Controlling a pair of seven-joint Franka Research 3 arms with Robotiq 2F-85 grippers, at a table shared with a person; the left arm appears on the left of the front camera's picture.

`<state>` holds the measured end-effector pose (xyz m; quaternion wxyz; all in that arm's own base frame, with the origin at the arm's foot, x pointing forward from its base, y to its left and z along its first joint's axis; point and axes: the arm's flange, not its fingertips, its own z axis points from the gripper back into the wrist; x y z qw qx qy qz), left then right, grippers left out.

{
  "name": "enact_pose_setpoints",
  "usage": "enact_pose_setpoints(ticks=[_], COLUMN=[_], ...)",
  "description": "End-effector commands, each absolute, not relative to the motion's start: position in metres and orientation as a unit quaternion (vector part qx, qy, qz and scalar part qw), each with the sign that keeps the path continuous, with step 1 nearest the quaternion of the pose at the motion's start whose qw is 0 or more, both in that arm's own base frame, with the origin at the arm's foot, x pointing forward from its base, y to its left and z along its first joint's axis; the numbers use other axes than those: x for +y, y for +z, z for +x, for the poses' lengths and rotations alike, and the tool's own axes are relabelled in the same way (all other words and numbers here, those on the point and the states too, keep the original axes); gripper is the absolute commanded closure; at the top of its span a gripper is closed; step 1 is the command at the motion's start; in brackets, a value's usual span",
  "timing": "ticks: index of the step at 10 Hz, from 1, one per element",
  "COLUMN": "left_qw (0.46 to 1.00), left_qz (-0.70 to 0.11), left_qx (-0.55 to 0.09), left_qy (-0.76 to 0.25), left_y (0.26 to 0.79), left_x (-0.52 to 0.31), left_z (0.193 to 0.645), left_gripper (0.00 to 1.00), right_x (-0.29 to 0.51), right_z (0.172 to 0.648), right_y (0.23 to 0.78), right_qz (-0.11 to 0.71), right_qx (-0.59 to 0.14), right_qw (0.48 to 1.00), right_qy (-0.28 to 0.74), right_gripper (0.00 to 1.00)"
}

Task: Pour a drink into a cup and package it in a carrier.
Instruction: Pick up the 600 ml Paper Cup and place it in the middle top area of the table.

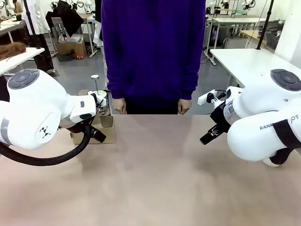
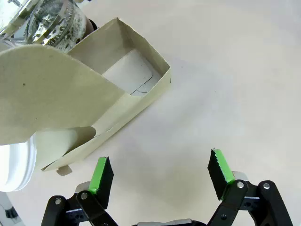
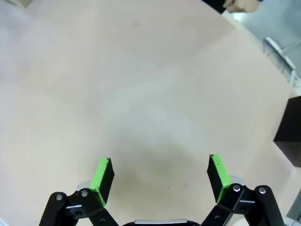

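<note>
1. Tan table [image 1: 155, 179] fills the near ground. A person [image 1: 153, 47] in a purple top stands at its far edge, w/ both hands [image 1: 120, 106] hanging at the rim, to the R of the carrier [image 2: 136, 107].
2. Carrier sits at the table's far L side. It's a brown cardboard tray, w/ its upright handle [image 2: 47, 89] looming large in the L wrist view.
3. L gripper [image 2: 160, 159]: jaws spread wide, green pads [image 2: 101, 172] well apart, nothing btwn them but bare table. It hovers just beside the carrier's near long wall, not touching it. The carrier lies ahead of the fingers and off to the side of the finger seen on the picture's L.
4. Glass pitcher [image 2: 51, 21] w/ metal fittings stands at the carrier's far end, beyond the handle as the L wrist cam sees it. How much drink is in it can't be told through the glare.
5. White cup [image 2: 14, 162]: only a rim edge shows, at the carrier's end nearest the L wrist cam, by the pad seen on the picture's L. Can't tell if it's the tall one.
6. R gripper [image 3: 160, 161]: jaws also fully spread, holding nothing, over bare table. It's well apart from the carrier, on the opposite side of the table from it.
</note>
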<state>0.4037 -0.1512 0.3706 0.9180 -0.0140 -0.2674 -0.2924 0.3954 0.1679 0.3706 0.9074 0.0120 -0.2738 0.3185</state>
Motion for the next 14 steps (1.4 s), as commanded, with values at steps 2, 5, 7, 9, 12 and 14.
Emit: enact_pose_setpoints(ticks=[2, 5, 7, 9, 12, 14], left_qw=[0.918, 0.918, 0.918, 0.918, 0.918, 0.918], left_qz=[-0.014, -0.014, -0.014, -0.014, -0.014, -0.014], left_qx=[-0.267, -0.267, -0.267, -0.267, -0.267, -0.267], left_qy=[-0.292, -0.292, -0.292, -0.292, -0.292, -0.292], left_y=[0.371, 0.371, 0.371, 0.371, 0.371, 0.371], left_x=[-0.151, -0.151, -0.151, -0.151, -0.151, -0.151], left_z=[0.404, 0.404, 0.404, 0.404, 0.404, 0.404], left_gripper=[0.00, 0.00, 0.00, 0.00, 0.00, 0.00], right_x=[0.168, 0.168, 0.168, 0.168, 0.166, 0.147], right_z=[0.395, 0.395, 0.395, 0.395, 0.411, 0.436], right_y=[0.371, 0.371, 0.371, 0.371, 0.395, 0.441], right_qz=[0.012, 0.012, 0.012, 0.012, 0.020, 0.026], right_qx=[-0.274, -0.274, -0.274, -0.274, -0.273, -0.270], right_qw=[0.907, 0.907, 0.907, 0.907, 0.909, 0.909], right_qy=[0.319, 0.319, 0.319, 0.319, 0.315, 0.316], right_gripper=[0.00, 0.00, 0.00, 0.00, 0.00, 0.00])
